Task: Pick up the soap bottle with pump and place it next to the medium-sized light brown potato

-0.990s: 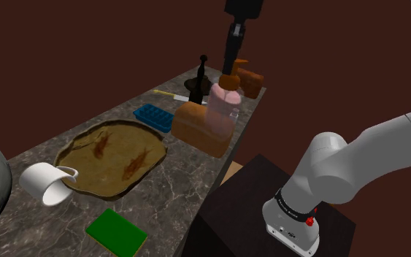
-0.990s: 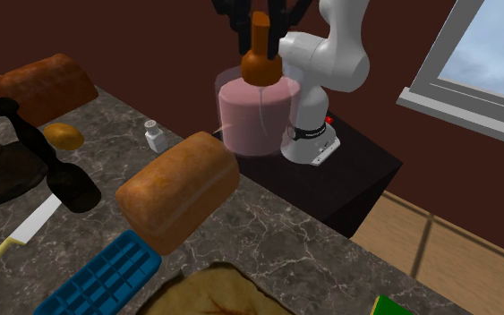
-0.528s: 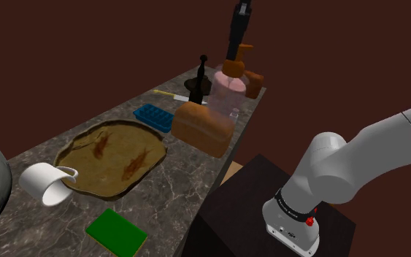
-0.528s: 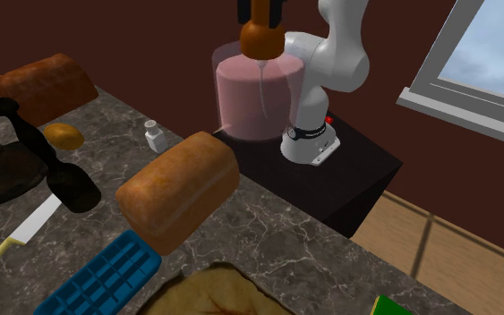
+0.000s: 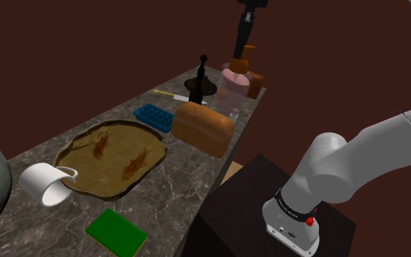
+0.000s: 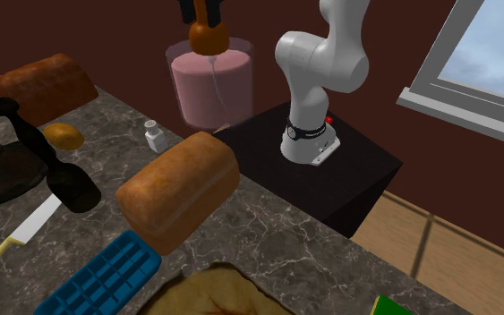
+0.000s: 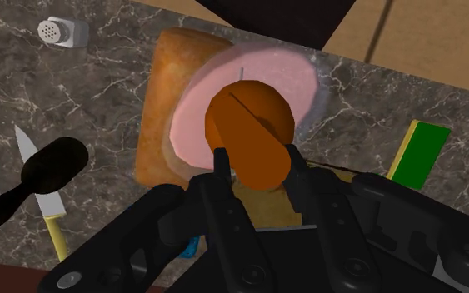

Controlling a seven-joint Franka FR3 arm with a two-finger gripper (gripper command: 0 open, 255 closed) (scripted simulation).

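Upright, the soap bottle hangs in the air with its long axis vertical. Its clear body of pink liquid is below and its orange-brown pump on top, toward the hand. In the shoulder view the pump's nozzle seems to point to the shoulder view's right.

The gripper holds it from above. Its two black fingers are closed narrowly on the pump head, one on each side, and carry the bottle's weight.

The bottle is above the far end of the marble counter, close to the edge that faces the stand. Seen along the gripper, it hangs over one end of the light brown bread loaf. A small white shaker stands on the counter just beyond that loaf.

The potato lies farther in, near a darker loaf and a black stand. A blue ice tray and a yellow-handled knife lie beside the near loaf.
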